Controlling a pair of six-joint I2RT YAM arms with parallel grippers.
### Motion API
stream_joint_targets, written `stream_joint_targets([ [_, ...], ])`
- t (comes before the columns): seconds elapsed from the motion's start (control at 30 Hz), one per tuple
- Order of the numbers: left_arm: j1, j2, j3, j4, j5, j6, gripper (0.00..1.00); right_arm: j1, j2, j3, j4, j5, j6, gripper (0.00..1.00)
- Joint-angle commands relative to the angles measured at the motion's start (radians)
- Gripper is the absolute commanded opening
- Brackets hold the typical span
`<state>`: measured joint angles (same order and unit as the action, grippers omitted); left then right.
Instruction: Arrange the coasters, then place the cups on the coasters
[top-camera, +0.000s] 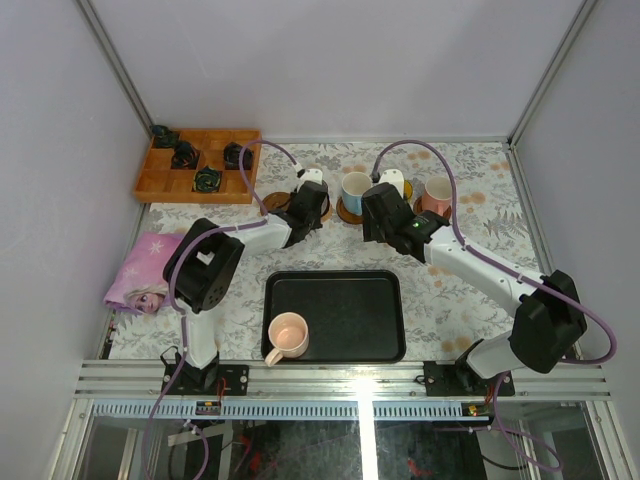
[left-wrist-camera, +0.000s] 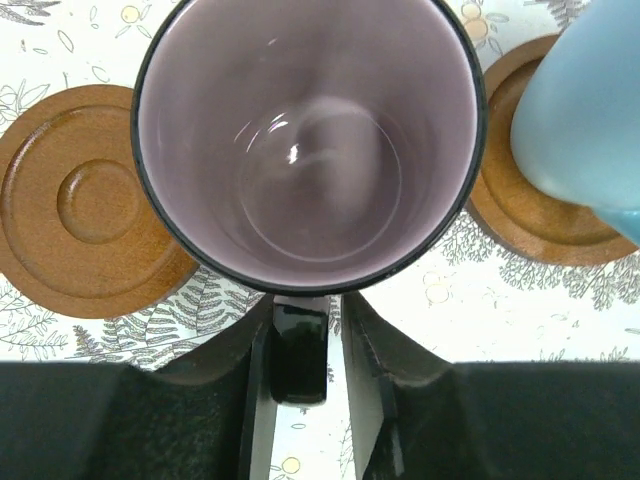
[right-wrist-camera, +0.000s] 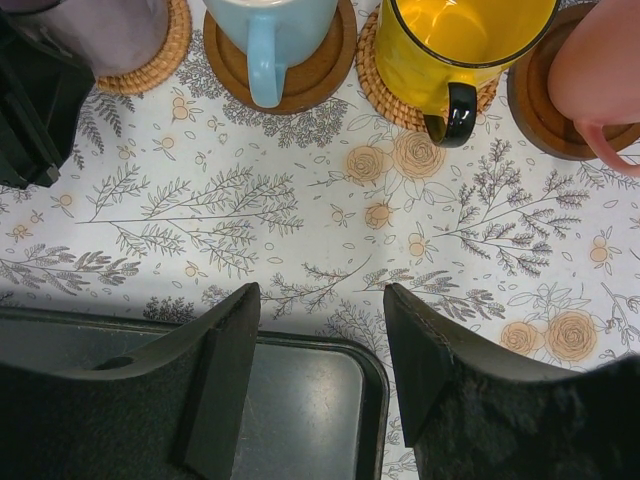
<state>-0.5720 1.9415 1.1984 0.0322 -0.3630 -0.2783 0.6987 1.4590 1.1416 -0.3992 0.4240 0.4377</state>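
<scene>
Right now I am on the cup-placing step. My left jaws straddle the black handle (left-wrist-camera: 300, 350) of the mauve cup (left-wrist-camera: 305, 150), which sits on the woven coaster (right-wrist-camera: 165, 50) in the far row. A sliver of gap shows on one side, so I cannot tell whether I grip it. My right jaws hang apart and empty over the cloth between the cups and the tray (right-wrist-camera: 310, 400). Next, I judge, I should let go cleanly and back off without nudging the cup. Then I should fetch the peach cup (top-camera: 288, 335) from the tray for the bare coaster (left-wrist-camera: 90, 200) just beside.

Four cups (right-wrist-camera: 270, 25) upright on coasters (right-wrist-camera: 322, 72)
</scene>
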Motion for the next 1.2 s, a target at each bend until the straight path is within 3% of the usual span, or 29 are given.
stream_joint_targets([
  [0.0, 0.008, -0.038, 0.017, 0.071, -0.056, -0.001, 0.32, 0.003, 0.013, 0.047, 0.002, -0.007, 0.015, 0.6],
  [0.13, 0.008, -0.058, -0.003, 0.077, -0.049, -0.005, 0.52, 0.003, 0.018, 0.052, -0.001, -0.011, 0.018, 0.6],
  [0.47, 0.007, -0.153, -0.053, 0.024, -0.056, -0.048, 0.66, 0.004, 0.003, 0.045, -0.008, -0.009, 0.032, 0.59],
  [0.7, 0.002, -0.355, -0.167, -0.167, -0.082, -0.068, 0.86, 0.004, -0.022, 0.033, -0.009, -0.013, 0.043, 0.6],
  [0.83, -0.005, -0.537, -0.25, -0.337, -0.054, -0.093, 0.9, 0.004, -0.022, 0.026, -0.006, -0.034, 0.046, 0.6],
  [0.93, -0.023, -0.695, -0.311, -0.468, -0.039, -0.142, 0.91, 0.003, -0.014, 0.026, 0.026, -0.125, 0.014, 0.63],
  [1.17, -0.09, -0.987, -0.36, -0.81, -0.032, -0.401, 0.95, 0.027, 0.046, 0.045, 0.126, -0.6, -0.129, 0.79],
])
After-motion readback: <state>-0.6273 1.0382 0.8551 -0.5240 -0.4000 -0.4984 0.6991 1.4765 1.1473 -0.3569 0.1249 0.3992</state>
